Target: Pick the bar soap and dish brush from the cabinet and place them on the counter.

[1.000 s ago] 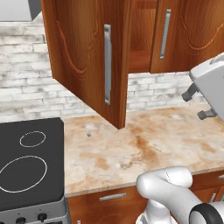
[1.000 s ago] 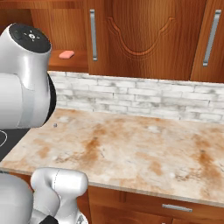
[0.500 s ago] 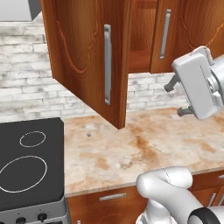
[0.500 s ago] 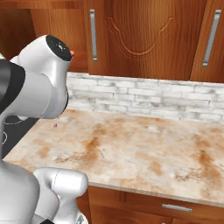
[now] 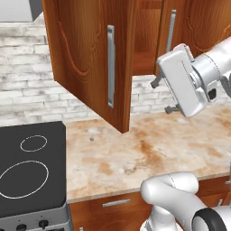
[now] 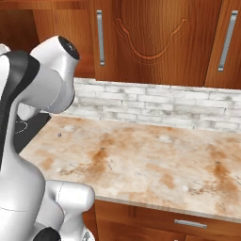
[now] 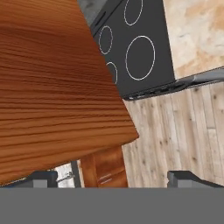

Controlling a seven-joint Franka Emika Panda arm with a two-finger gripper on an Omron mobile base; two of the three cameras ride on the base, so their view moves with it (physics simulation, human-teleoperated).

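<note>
Blotchy beige table (image 5: pixel 153 153) under the open reddish cabinet (image 5: pixel 90 58), black stovetop (image 5: pixel 27 173) left of it, brick backsplash (image 6: pixel 155 103) behind, end effector (image 5: pixel 163 95) fingers apart, empty

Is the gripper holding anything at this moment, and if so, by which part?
Nothing is held. The gripper is open, its fingertips wide apart with nothing between them, beside the open cabinet door.

Several cabinets (image 5: pixel 85 58), one counter (image 5: pixel 149 149), one stovetop (image 5: pixel 27 176)
</note>
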